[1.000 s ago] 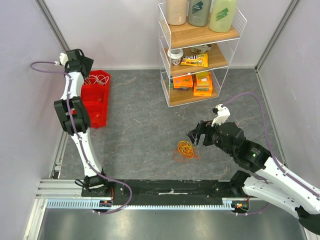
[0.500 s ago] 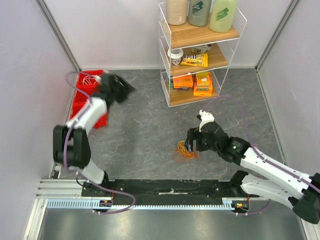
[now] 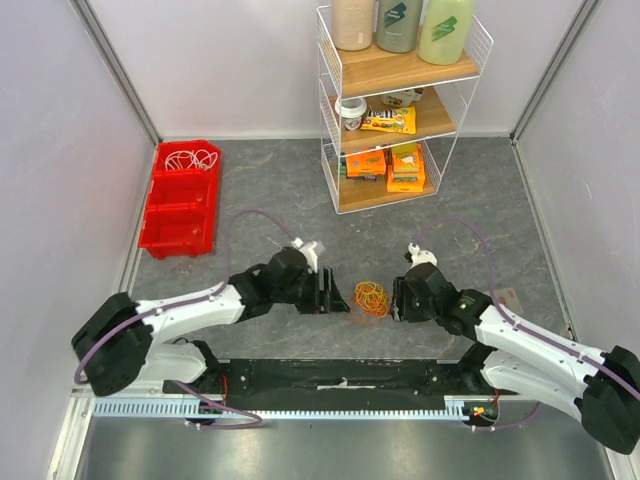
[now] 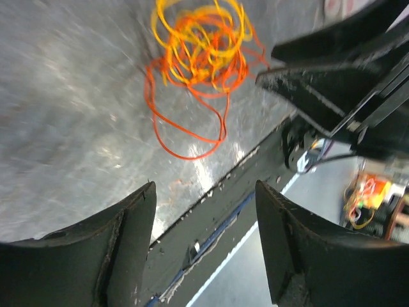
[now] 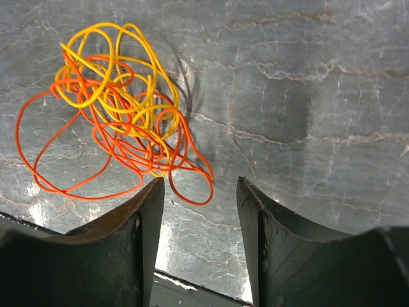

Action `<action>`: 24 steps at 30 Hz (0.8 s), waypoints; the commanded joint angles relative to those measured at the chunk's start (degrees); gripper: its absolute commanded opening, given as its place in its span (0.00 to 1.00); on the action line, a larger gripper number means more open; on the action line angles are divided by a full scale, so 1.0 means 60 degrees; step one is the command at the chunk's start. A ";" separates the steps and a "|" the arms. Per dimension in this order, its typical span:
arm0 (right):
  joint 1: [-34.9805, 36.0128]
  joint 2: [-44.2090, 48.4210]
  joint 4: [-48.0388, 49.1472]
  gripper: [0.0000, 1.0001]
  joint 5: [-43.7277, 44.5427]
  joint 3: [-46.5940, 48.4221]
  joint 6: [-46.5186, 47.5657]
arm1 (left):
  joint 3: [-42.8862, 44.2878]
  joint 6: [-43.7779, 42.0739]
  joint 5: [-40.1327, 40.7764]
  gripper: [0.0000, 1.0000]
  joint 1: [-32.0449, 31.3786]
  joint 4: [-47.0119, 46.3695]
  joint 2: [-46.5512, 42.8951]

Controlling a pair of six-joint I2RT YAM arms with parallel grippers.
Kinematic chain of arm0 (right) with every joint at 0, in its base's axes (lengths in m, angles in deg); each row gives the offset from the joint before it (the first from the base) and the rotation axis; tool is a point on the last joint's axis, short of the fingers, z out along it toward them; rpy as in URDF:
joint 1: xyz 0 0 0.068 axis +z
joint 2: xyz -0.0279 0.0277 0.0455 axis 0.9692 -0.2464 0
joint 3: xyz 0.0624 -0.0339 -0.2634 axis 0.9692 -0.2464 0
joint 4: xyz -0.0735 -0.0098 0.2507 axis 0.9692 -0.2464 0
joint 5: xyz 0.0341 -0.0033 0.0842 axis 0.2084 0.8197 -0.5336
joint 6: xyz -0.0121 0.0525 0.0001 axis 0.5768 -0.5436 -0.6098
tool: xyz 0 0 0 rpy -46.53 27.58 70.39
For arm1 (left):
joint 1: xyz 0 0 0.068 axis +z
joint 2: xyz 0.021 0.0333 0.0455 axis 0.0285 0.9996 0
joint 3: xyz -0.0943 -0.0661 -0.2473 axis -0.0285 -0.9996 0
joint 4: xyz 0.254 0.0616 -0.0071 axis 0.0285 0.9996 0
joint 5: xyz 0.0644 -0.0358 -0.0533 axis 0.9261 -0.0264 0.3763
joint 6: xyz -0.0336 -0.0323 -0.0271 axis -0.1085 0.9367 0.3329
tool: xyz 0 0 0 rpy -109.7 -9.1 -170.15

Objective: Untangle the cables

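Observation:
A small tangle of orange and yellow cables (image 3: 371, 298) lies on the grey floor between my two grippers. White cables (image 3: 192, 158) sit coiled in the far compartment of the red bin (image 3: 165, 225). My left gripper (image 3: 335, 292) is low, just left of the tangle, open and empty. In the left wrist view the tangle (image 4: 198, 57) lies ahead of the open left gripper (image 4: 204, 192). My right gripper (image 3: 397, 298) is just right of the tangle. In the right wrist view it (image 5: 200, 185) is open, with an orange loop of the tangle (image 5: 128, 109) ending just ahead of its tips.
A white wire shelf (image 3: 400, 110) with bottles and orange boxes stands at the back centre. The black base rail (image 3: 340, 375) runs along the near edge, close behind both grippers. The right gripper's dark fingers (image 4: 332, 96) show close by in the left wrist view.
The left arm has swung from the red bin at the back left down to the tangle. The right gripper has dropped toward the tangle and its jaws have narrowed.

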 commanded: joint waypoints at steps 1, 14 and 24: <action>-0.0040 0.0435 0.0360 0.55 -0.0137 -0.0399 -0.0636 | 0.0871 -0.0023 -0.0347 0.70 -0.0875 -0.0646 0.1290; -0.0025 0.0362 0.1709 0.30 0.0153 -0.0988 -0.0944 | 0.1268 -0.0477 0.0813 0.62 -0.1022 -0.0819 0.2844; -0.0025 0.1399 -0.0440 0.04 0.1192 0.0197 -0.1002 | 0.2527 -0.1471 0.1847 0.02 -0.0993 0.0449 0.3069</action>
